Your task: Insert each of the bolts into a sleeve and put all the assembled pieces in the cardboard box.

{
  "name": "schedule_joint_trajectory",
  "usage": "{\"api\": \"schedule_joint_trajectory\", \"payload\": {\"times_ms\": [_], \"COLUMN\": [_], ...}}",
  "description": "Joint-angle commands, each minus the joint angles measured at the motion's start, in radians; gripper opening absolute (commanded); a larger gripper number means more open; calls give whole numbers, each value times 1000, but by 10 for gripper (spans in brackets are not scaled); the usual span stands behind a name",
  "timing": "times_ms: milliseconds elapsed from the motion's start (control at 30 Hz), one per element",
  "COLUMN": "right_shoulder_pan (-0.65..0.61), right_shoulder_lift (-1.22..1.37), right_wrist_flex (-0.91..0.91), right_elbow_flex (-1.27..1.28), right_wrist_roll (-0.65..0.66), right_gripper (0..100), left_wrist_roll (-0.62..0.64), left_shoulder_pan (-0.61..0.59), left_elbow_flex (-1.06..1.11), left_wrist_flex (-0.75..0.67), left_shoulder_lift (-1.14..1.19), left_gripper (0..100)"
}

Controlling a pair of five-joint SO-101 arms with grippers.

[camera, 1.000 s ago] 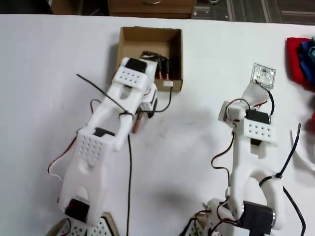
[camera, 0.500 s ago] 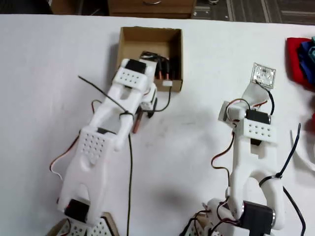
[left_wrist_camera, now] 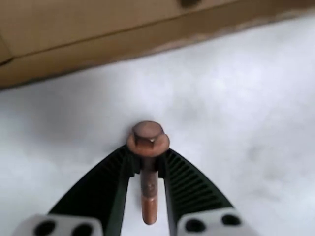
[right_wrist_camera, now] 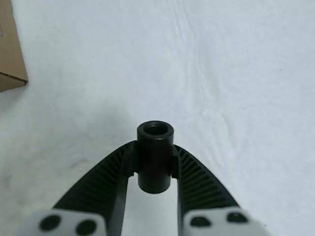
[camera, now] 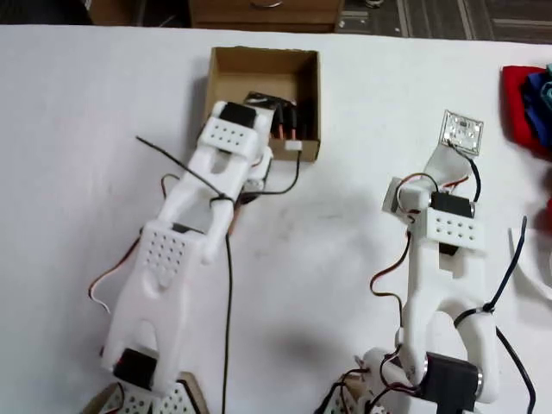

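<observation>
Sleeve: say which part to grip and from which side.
Grip the sleeve on its round wall from the sides, across its axis, as the right gripper does now. Its bore opens at the end, so that is left clear for the bolt.

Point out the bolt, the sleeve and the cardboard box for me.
bolt (left_wrist_camera: 148,140), left wrist view, on its hex head.
sleeve (right_wrist_camera: 155,167), right wrist view, on its outer wall.
cardboard box (camera: 250,78), high view, on its bare floor.
</observation>
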Motion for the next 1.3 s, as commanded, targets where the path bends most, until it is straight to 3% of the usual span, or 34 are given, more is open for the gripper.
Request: {"api": "schedule_joint_trajectory", "payload": {"times_ms": [0, 200, 333, 533, 733, 900, 1067, 1267], "right_shoulder_pan": [4, 2, -4, -125, -180, -237, -272, -294], "right_shoulder_lift": [-59, -97, -214, -426, -579, -641, -651, -648], "right_wrist_flex": [-12, 13, 18, -99, -171, -185, -185, -185], "right_elbow_flex": [-6, 2, 58, 259, 377, 427, 439, 440], "right_wrist_roll": [-9, -9, -6, -2, -2, -2, -2, -2], "right_gripper": [21, 21, 21, 21, 21, 21, 21, 22], "left_wrist_roll": [3, 5, 2, 44, 144, 163, 158, 164], "left_shoulder_pan": [-9, -6, 20, 115, 117, 117, 117, 117], "left_elbow_flex": [-133, -199, -125, -31, 44, 232, 587, 1124], "left_wrist_flex": [71, 80, 78, 54, -52, -109, -311, -736], "left_shoulder_lift": [-91, -249, -397, -611, -772, -888, -1111, -1511], "left_gripper": [25, 25, 25, 24, 24, 24, 24, 24]}}
